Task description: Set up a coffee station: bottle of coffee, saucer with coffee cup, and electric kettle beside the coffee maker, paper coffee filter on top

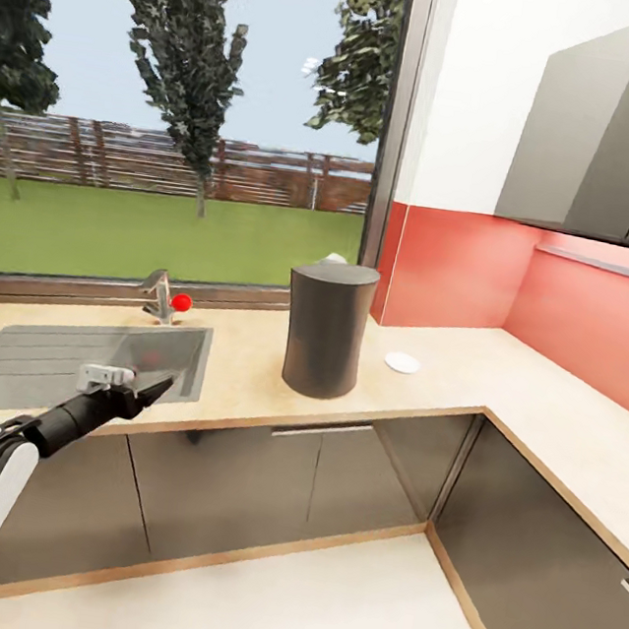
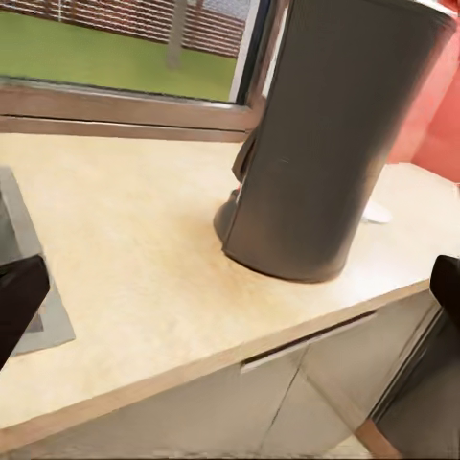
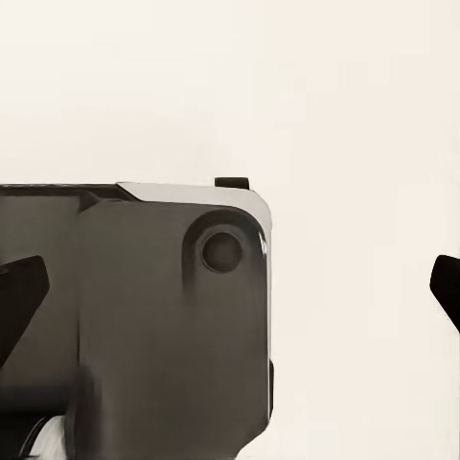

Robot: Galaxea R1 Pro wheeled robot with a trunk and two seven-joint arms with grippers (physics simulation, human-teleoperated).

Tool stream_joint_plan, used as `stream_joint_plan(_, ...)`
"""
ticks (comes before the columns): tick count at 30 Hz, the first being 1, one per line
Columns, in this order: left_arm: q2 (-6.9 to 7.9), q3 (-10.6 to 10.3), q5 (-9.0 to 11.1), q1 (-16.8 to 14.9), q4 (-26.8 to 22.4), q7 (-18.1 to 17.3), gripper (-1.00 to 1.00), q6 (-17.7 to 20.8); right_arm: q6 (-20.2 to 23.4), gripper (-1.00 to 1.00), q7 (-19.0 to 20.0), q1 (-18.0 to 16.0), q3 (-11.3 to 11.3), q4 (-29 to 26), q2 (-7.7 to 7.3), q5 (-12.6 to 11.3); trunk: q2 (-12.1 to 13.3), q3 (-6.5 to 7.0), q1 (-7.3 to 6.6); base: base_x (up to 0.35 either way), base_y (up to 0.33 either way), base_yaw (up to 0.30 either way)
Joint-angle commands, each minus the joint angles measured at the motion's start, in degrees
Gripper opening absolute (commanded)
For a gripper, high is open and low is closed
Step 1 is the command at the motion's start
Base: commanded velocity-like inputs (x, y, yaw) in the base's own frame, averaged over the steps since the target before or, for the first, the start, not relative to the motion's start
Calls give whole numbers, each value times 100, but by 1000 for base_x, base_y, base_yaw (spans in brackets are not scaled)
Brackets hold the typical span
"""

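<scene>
Surface (image 1: pixel 248 365): long beige worktop running into a corner, sink (image 1: pixel 70 362) at its 9 o'clock end.

Coffee maker (image 1: pixel 328 328): tall dark grey drum, standing upright mid-surface near the front edge, already where the task wants it. Judged heavy, rigid and plain-sided with a matte skin; too broad for a claw to span, so better left alone. Something white peeks above its far rim; cannot tell what.

Saucer (image 1: pixel 402 363): small white plate at the drum's 3 o'clock, apart from it, lying flat. Judged light, brittle, and slippery; the thin rim is the only hold.

Left claw (image 1: pixel 131 388): hovers over the sink's front edge, empty, fingers spread wide.

Right claw (image 3: pixel 230 297): fingertips far apart, holding nothing.
</scene>
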Motion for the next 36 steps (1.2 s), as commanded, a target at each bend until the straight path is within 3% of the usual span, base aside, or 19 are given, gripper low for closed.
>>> stream_joint_plan(1, -2, 6, 45, 30, -1, -10, 100, 22, -18, 100, 2, -2, -45, 2, 3, 43, -13, -13, 1, -266, -185, 277)
stream_joint_plan(6, -2, 10, 51, 427, 0, -28, 100, -446, -20, 100, 2, -2, -45, 8, 3, 43, -13, -13, 1, -277, -160, 277)
stream_joint_plan(10, -2, 16, 93, 1050, 0, -49, 100, -1056, -17, 100, 2, -2, -43, 9, 3, 43, -13, -13, 1, -251, -124, 277)
stream_joint_plan(14, -2, 20, 103, 1424, 1, -61, 100, -1404, -17, 100, 2, -2, -38, 10, 3, 43, -13, -13, 1, -82, -38, 277)
stream_joint_plan(18, -10, 48, 119, 1903, 22, -27, 100, -1998, -17, 100, 2, -2, -36, 15, 3, 43, -13, -13, 1, -17, -8, 277)
stream_joint_plan(21, -19, 59, 138, 2316, 100, -2, 100, -2655, -17, 100, 2, -2, -36, 17, 3, 43, -13, -13, 1, -4, -2, 277)
stream_joint_plan(24, -49, 62, 134, 2517, 237, 9, 100, -2930, -18, 100, 2, -2, -36, 18, 8, 43, -13, -13, 1, -1, -1, 277)
stream_joint_plan(30, -144, 29, -32, 2668, 1419, 8, 100, -3134, -20, 100, 2, -2, -36, 18, 10, 43, -13, -13, 1, 0, 0, 277)
stream_joint_plan(35, -162, 21, -403, 2668, 2784, 40, 100, -3156, -21, 100, 2, -2, -36, 18, 11, 43, -13, -13, 1, 0, 0, 245)
stream_joint_plan(36, -165, 28, -565, 2655, 3273, 97, 100, -3153, -19, 100, 2, -2, -36, 18, 9, 43, -13, -13, 1, 0, 0, 199)
